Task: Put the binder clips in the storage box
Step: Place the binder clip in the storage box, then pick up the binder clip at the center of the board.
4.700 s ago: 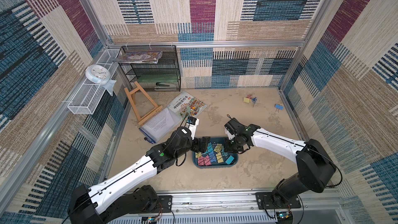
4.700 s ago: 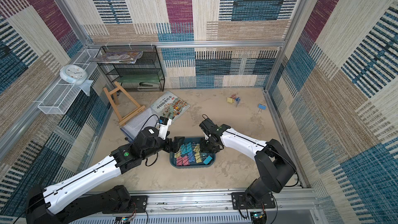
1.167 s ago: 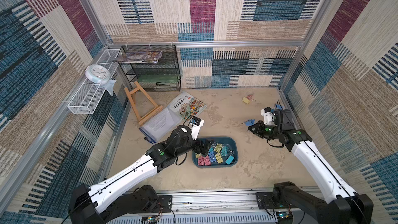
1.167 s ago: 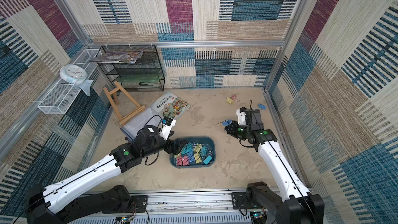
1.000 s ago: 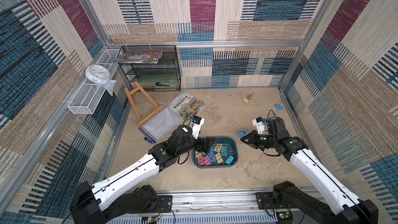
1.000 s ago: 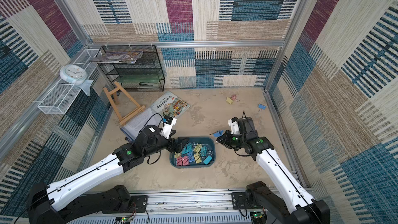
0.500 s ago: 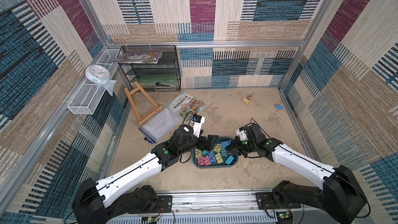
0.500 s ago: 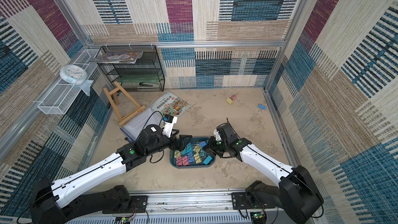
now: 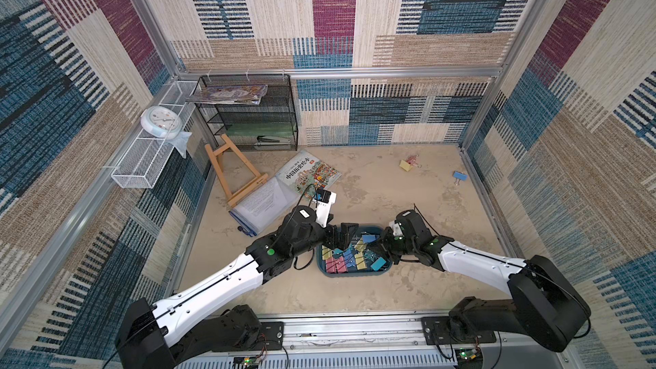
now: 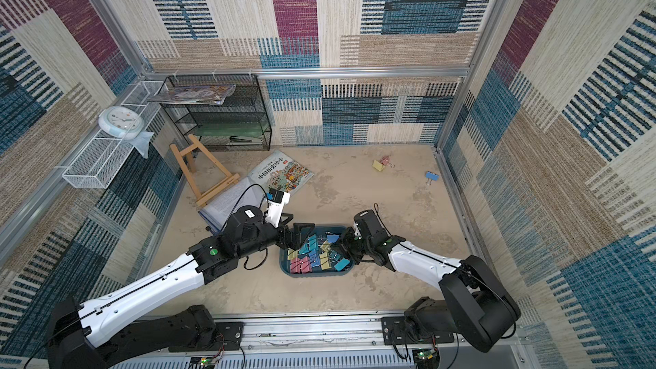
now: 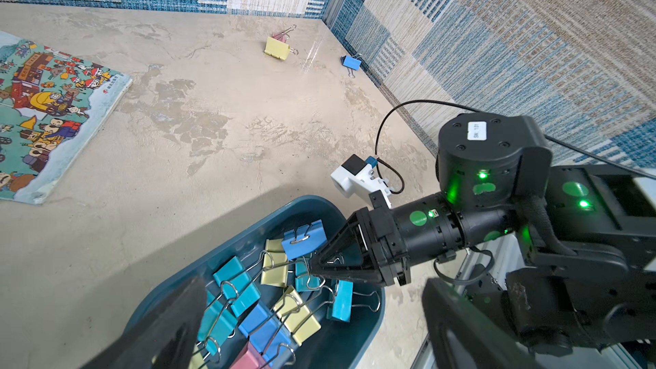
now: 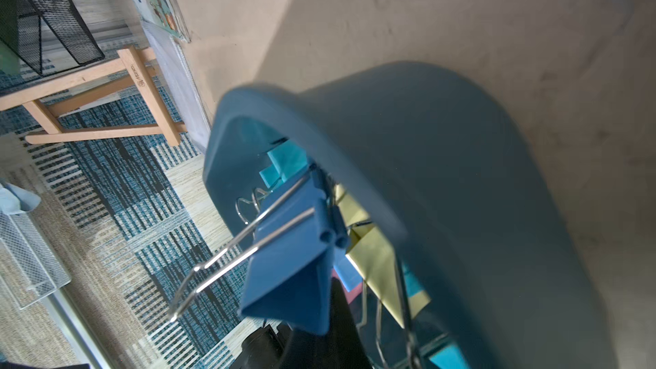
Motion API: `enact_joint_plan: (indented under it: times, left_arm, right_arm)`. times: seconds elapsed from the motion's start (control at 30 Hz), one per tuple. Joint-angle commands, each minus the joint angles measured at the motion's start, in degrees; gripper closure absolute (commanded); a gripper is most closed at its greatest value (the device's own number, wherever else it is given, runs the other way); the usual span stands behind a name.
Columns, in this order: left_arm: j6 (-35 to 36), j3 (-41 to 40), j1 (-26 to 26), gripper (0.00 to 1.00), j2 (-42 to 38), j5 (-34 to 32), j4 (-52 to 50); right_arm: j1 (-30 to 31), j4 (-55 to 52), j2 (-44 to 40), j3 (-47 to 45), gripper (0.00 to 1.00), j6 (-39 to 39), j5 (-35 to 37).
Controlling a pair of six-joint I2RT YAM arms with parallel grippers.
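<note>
The dark teal storage box (image 9: 355, 274) (image 10: 316, 274) sits at the front middle of the table and holds several binder clips (image 9: 349, 259) in yellow, pink, teal and blue. My right gripper (image 9: 378, 243) (image 11: 314, 264) hangs over the box's right end, shut on a blue binder clip (image 9: 369, 237) (image 12: 294, 268) held just above the pile. My left gripper (image 9: 340, 239) (image 10: 296, 237) stands open over the box's left end with nothing in it. Three clips lie loose at the far right: yellow (image 9: 404, 165), pink (image 9: 413, 160) and blue (image 9: 460, 175).
A picture book (image 9: 308, 173), a clear document folder (image 9: 264, 204) and a wooden easel (image 9: 232, 172) lie left of and behind the box. A black mesh rack (image 9: 252, 111) stands at the back left. A white wire basket (image 9: 149, 161) with a clock (image 9: 159, 126) hangs on the left wall.
My right arm has swung in from the right of the table with the blue clip and now holds it over the box. My left gripper has edged further over the box, still open.
</note>
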Motion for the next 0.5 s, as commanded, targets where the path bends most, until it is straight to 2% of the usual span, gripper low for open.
enact_joint_plan:
  times: [0.0,0.13,0.2,0.3,0.47]
  left_arm:
    - [0.56,-0.05,0.10,0.01,0.12,0.06,1.02]
    - [0.19,0.01,0.10,0.01,0.40,0.52,1.19]
    - [0.19,0.01,0.10,0.01,0.32,0.54,1.13]
    - [0.28,-0.14,0.10,0.01,-0.02,0.19,1.13]
    - [1.06,0.33,0.10,0.01,-0.56,0.04,0.26]
  right_arm:
    - [-0.04,-1.01,-1.04,0.84,0.81,1.05,1.55]
    - [0.00,-6.91,-5.09,2.43,0.60,-0.03,5.95]
    - [-0.04,-8.88,-7.19,2.97,0.54,-0.43,7.78]
    - [-0.41,-8.93,-10.36,3.81,0.52,-2.30,10.32]
    - [-4.45,-16.86,-14.46,13.80,0.53,-22.09,20.57]
